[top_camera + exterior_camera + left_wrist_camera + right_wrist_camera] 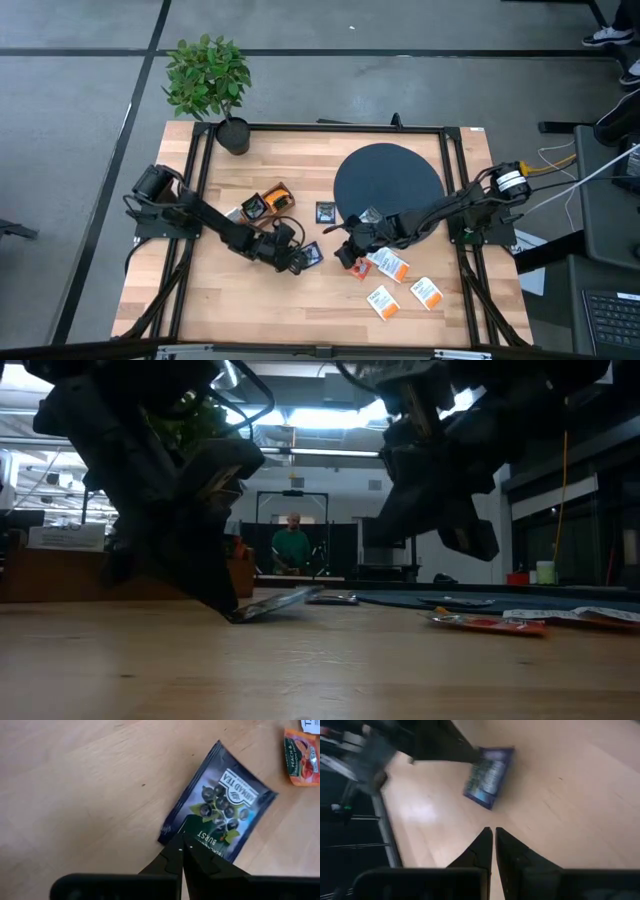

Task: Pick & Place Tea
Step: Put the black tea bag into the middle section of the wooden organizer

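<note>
A dark blue tea sachet point(220, 802) lies near the table's middle point(311, 253). My left gripper point(182, 839) is shut on its edge. In the low view the blue sachet point(280, 602) sits tilted beside the left gripper point(225, 595). My right gripper point(493, 831) is shut and hovers above bare wood just right of it point(348, 252), touching nothing. A red-orange sachet point(358, 268) lies flat by the right gripper. Three white, orange-banded sachets point(390, 265) point(383, 302) point(427, 293) lie flat toward the near right. Another dark sachet point(325, 212) lies beside the disc. My left gripper pinches the dark blue sachet by the edge at its lower end point(192, 836), between the two fingertips. The fingers come slanting down from the table's left. The pinched end is low by the table and the far end point(315, 594) is tipped up slightly.
A large dark round disc point(388, 180) lies at the far right of the middle. A wooden box point(268, 203) holding orange packets stands left of centre. A potted plant point(232, 135) stands at the far left corner. Bare wood lies along the near edge.
</note>
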Tool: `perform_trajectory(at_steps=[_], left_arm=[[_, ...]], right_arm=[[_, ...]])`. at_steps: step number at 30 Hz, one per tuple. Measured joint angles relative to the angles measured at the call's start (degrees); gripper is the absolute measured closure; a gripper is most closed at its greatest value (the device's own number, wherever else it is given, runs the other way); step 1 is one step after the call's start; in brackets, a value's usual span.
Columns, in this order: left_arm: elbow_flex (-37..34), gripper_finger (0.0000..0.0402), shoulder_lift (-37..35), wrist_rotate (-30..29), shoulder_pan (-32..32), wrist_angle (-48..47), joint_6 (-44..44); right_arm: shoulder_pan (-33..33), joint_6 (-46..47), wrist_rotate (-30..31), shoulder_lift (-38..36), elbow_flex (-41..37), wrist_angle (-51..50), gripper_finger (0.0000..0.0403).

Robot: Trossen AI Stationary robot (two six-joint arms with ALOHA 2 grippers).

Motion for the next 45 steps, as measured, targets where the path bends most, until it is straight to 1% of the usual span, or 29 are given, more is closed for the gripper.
perform_trajectory(at_steps=[4, 6, 9, 16, 19, 22, 27, 33, 37, 45], left_arm=[[-0.04, 0.0400, 0.07, 0.41, 0.49, 0.03, -0.43], [-0.04, 0.0400, 0.10, 0.55, 0.67, -0.04, -0.45], [-0.07, 0.0400, 0.14, 0.37, 0.68, -0.09, -0.45], [-0.13, 0.0400, 0.17, 0.27, 0.66, -0.17, -0.45], [-0.15, 0.0400, 0.24, -0.83, 0.66, -0.14, -0.45], [-0.17, 0.0400, 0.26, -1.43, 0.67, 0.16, -0.45], [-0.20, 0.0400, 0.26, -1.78, 0.66, 0.37, -0.45], [-0.26, 0.0400, 0.33, -2.52, 0.68, 1.17, -0.47], [-0.26, 0.0400, 0.33, -2.52, 0.68, 1.21, -0.45], [-0.26, 0.0400, 0.33, -2.65, 0.68, 1.39, -0.91]], right_arm=[[-0.23, 1.03, -0.57, 1.33, 0.02, 1.14, 0.0374], [-0.37, 0.84, -0.95, 1.56, 0.02, 2.03, 0.0363], [-0.89, -0.05, -1.65, 1.70, 0.03, 3.29, 0.0330], [-2.88, 0.91, -2.53, 2.21, 0.04, 3.54, 0.0233], [-3.65, 1.69, -4.07, 3.80, 0.04, 4.10, 0.0209], [-4.10, 2.77, -5.46, 6.17, 0.03, 6.88, 0.0199], [-4.54, 4.33, -6.37, 9.65, 0.04, 14.40, 0.0197], [-4.85, 5.96, -8.15, 12.39, 0.17, 17.44, 0.0212], [-4.85, 5.74, -8.24, 13.30, 1.65, 17.23, 0.0241], [-5.01, 2.94, -8.18, 13.44, 3.47, 16.02, 0.0325]])
